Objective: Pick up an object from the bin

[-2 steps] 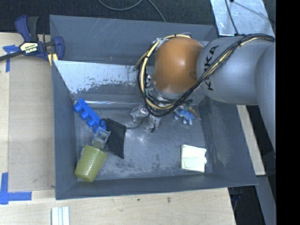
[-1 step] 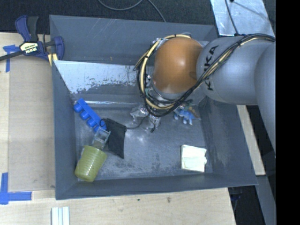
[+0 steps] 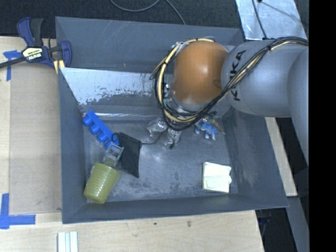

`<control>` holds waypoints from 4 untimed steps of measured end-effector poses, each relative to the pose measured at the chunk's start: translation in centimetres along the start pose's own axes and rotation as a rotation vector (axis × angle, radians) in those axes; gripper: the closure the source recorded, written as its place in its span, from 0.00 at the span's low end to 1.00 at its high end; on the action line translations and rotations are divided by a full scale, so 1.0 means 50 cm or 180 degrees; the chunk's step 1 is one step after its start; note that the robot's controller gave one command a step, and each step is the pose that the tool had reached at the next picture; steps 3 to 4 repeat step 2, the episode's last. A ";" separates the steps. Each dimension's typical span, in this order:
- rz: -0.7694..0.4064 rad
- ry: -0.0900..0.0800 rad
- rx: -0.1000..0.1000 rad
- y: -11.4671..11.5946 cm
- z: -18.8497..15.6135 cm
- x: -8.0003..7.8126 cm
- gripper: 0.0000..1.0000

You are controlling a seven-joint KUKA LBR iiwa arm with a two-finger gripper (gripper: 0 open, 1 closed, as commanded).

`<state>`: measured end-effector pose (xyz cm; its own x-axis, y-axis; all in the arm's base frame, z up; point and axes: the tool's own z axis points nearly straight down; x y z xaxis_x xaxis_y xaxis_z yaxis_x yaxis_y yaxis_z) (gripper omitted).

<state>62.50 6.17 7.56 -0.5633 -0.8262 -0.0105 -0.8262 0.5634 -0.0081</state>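
- The arm, with its orange cover (image 3: 197, 72), is reaching into the grey bin (image 3: 157, 202); the pincer (image 3: 170, 137) is hanging low over the bin floor, up and to the view's right of the black flat pad (image 3: 129, 154).
- Pincer state: cannot tell whether it is apart or together.
- A small clear crinkled piece (image 3: 155, 127) is lying just beside the pincer tip, on the side facing the black flat pad; contact cannot be made out.
- A small blue piece (image 3: 208, 128) is lying farther to the view's right of the black flat pad, beyond the pincer.
- A blue toy (image 3: 97, 127) is lying up and left of the black flat pad, with a small clear block (image 3: 113, 152) touching the pad's left edge.
- A yellow-green cup (image 3: 101, 182) is lying on its side below and left of the black flat pad.
- A pale yellow square (image 3: 217, 176) is lying well apart, to its lower right.
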 end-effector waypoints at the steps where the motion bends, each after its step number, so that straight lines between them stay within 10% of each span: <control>1: 0.0002 0.0012 -0.0016 0.002 -0.043 0.002 1.00; 4: 0.0003 -0.0002 0.0001 -0.001 -0.094 -0.002 1.00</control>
